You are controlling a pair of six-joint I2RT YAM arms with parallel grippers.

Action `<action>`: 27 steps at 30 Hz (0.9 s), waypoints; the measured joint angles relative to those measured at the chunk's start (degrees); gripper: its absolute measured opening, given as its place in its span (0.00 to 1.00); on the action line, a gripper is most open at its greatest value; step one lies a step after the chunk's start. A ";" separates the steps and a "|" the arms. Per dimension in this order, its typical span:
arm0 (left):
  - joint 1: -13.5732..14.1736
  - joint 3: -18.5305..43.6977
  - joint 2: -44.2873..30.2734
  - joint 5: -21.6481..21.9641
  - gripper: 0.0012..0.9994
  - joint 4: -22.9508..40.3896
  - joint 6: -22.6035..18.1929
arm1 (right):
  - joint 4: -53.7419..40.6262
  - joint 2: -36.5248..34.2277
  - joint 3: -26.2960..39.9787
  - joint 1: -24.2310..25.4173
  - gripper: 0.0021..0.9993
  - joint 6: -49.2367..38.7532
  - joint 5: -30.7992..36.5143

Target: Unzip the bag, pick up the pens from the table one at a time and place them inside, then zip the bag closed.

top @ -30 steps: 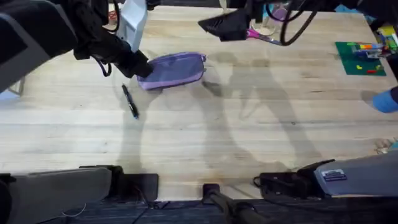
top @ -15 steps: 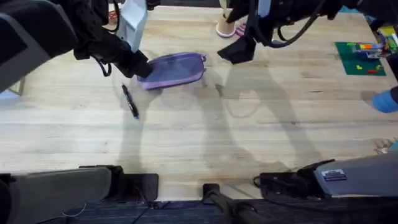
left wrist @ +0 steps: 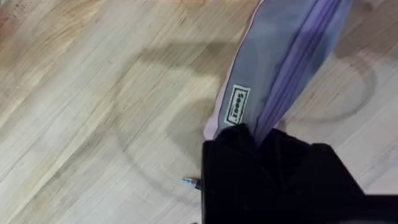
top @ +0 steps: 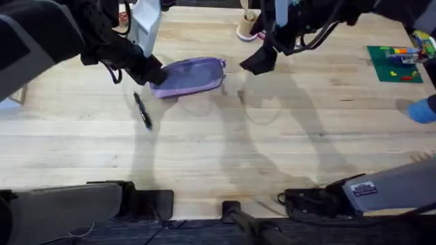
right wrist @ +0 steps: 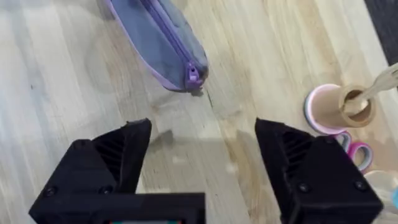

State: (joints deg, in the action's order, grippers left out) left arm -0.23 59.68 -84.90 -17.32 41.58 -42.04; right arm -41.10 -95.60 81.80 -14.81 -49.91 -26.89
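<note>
A: Starting at the left, what does the left gripper [top: 151,73] have?

B: Its jaws are clamped on the left end of the bag [top: 191,75], which lies on the bench [top: 286,150] with its long axis running left to right. A pen [top: 142,110] lies just in front of that end, loose.

A: And the zipper pull?

B: At the bag's far right end. The right gripper [top: 251,64] hovers just beyond that end, jaws spread wide and empty, so it is the nearer arm for the pull.

A: What do the wrist views add?

B: The right wrist view shows the purple pull tab [right wrist: 193,74] clearly, ahead of the open jaws. The left wrist view shows the grey panel's label [left wrist: 237,104] right at the pinch.
</note>
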 joint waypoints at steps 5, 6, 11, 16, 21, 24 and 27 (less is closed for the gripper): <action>0.00 0.00 0.00 0.00 0.04 -0.01 0.00 | 0.53 -1.64 0.00 -0.02 1.00 0.00 -0.17; 0.00 0.00 0.00 0.00 0.04 0.00 0.00 | 0.59 -2.12 0.00 -0.02 1.00 0.00 -0.43; 0.00 0.00 0.00 0.01 0.04 -0.02 0.00 | 1.33 -5.22 0.00 -0.08 1.00 -0.01 -2.76; 0.00 0.00 0.01 0.00 0.04 -0.02 0.00 | 4.15 -8.66 0.00 -0.93 1.00 0.00 -4.74; 0.00 0.00 0.00 0.00 0.04 -0.02 0.00 | 7.27 -11.09 0.00 -2.81 1.00 0.00 -5.55; 0.00 0.00 0.00 0.00 0.04 -0.02 0.00 | 9.15 -12.22 0.00 -4.00 1.00 0.00 -5.73; 0.00 0.00 0.00 0.00 0.04 -0.02 0.00 | 10.59 -12.99 0.00 -4.88 0.97 0.00 -5.79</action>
State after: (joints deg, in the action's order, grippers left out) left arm -0.23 59.68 -84.90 -17.32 41.56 -42.04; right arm -30.51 -108.60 81.80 -19.69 -49.91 -32.69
